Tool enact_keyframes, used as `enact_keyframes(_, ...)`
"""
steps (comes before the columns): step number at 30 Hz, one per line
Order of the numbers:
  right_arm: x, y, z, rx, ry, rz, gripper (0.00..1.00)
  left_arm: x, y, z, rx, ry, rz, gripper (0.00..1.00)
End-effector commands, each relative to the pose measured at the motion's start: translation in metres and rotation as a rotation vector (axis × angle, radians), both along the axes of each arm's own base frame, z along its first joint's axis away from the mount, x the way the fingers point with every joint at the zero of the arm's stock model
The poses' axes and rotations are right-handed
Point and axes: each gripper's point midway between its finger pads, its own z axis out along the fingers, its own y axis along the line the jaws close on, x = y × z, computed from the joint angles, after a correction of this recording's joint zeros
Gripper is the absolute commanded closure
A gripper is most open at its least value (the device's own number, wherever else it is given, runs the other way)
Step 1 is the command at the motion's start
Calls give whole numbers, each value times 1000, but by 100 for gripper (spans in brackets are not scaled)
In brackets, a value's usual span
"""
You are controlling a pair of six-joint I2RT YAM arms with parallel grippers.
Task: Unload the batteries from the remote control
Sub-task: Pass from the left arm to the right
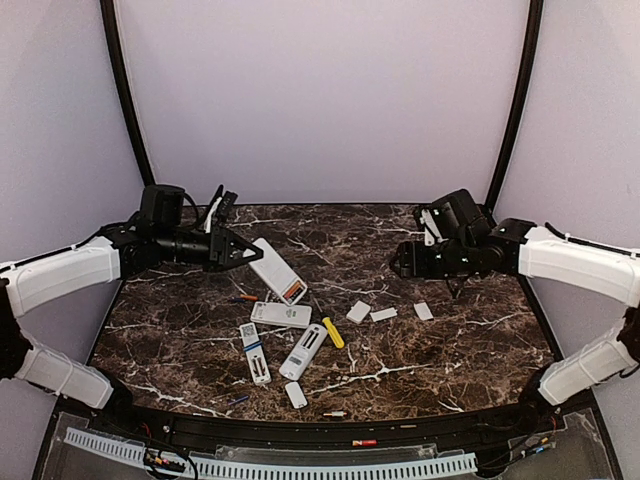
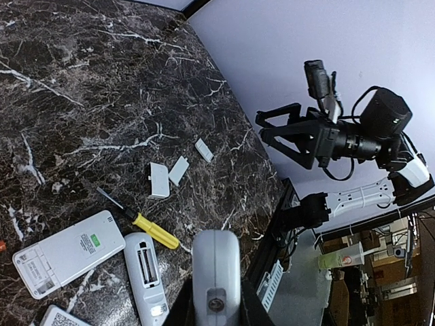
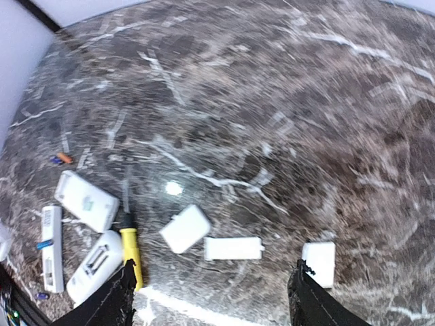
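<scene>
My left gripper (image 1: 238, 251) is shut on one end of a white remote control (image 1: 275, 268), held above the table's left. Orange batteries (image 1: 293, 290) show in its open compartment at the far end. In the left wrist view the remote control (image 2: 216, 268) sits squarely between the jaws. My right gripper (image 1: 403, 259) hovers open over the right side, with nothing between its fingertips (image 3: 112, 302). Loose batteries lie on the marble: an orange one (image 3: 64, 157), a blue one (image 3: 44, 243) and a small pair (image 1: 243, 297).
Other white remotes (image 1: 281, 315) (image 1: 255, 352) (image 1: 305, 350) lie mid-table beside a yellow-handled screwdriver (image 1: 333, 332). White covers (image 1: 358, 312) (image 1: 383, 314) (image 1: 423, 311) lie to the right of them, and another cover (image 1: 296, 394) lies near the front edge.
</scene>
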Motion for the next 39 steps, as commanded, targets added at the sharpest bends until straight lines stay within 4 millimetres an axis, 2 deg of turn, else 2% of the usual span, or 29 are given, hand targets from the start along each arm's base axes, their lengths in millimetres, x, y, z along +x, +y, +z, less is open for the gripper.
enact_keyframes(1,-27,63,43,124,-147,297,23,-7,-18,2,25,41,-46,100)
enact_keyframes(6,-52,115,66,183,-201,459,17,-14,-35,-5,3,126,-92,100)
enact_keyframes(12,-68,169,64,187,-196,592,14,-22,-46,-16,5,204,-131,100)
enact_keyframes(16,-79,192,55,166,-183,660,13,-25,-48,-19,10,221,-138,100)
enact_keyframes(22,-87,212,40,137,-161,703,12,-27,-53,-17,-3,227,-157,100)
enact_keyframes(29,-87,223,28,82,-156,712,13,-27,-57,-16,-6,228,-173,100)
enact_keyframes(34,-87,226,21,37,-153,710,24,-27,-57,-18,2,229,-169,100)
enact_keyframes(39,-82,225,16,7,-142,672,43,-25,-57,-18,4,224,-163,100)
